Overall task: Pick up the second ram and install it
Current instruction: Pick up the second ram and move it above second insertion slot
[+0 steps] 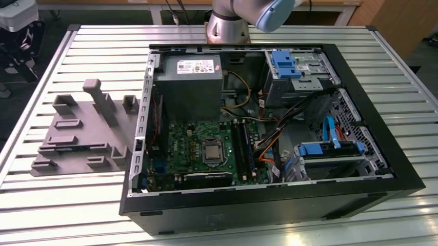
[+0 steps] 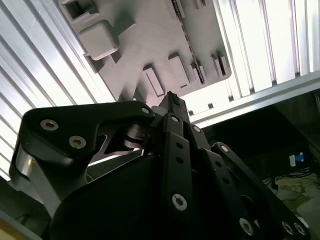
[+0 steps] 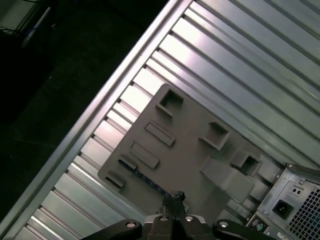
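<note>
We are looking at a dark floor (image 3: 45,75) dropping off past the slatted metal table (image 1: 68,210), which is glaring hard under the lights. An open case (image 1: 274,205) is lying on it, with a gray tray (image 1: 82,138) just beside it at the exterior view's left. The gripper (image 3: 173,196) is hovering over the tray, clenched on nothing. The ram (image 3: 145,176) is sitting on edge in a tray slot, below the tips and untouched. We are judging that the pick wants the jaws spread first, squared across the stick's thin faces, and a straight descent so the stick is not tilting in its slot.
</note>
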Motion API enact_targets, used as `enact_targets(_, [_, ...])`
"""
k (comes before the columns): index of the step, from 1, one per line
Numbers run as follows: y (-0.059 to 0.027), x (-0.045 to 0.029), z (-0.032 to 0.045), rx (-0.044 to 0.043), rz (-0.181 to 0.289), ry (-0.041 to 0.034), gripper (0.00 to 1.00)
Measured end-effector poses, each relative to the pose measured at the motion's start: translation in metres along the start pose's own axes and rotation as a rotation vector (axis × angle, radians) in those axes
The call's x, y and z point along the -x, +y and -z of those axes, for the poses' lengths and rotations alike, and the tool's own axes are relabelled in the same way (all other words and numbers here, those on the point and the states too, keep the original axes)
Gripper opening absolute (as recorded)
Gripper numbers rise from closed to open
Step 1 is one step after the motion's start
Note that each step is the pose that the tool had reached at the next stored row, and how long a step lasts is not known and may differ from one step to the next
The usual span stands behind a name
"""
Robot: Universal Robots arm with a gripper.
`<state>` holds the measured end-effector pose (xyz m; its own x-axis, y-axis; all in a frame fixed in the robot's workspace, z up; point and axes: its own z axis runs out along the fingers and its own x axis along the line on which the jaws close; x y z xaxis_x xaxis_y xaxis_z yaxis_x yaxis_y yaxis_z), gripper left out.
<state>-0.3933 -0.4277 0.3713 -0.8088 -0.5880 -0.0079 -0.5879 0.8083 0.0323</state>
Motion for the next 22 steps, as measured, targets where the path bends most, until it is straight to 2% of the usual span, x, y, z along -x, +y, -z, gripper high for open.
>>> enact_targets(11, [0.0,0.0,-0.0002,0.0007,0.086,0.0028,0.11])
enact_targets(19, [-0.0001,0.0,-0.0009,0.0015,0.189,0.0062,0.11])
enact_targets(22, [-0.0001,0.0,-0.0011,0.0013,0.214,0.0067,0.11])
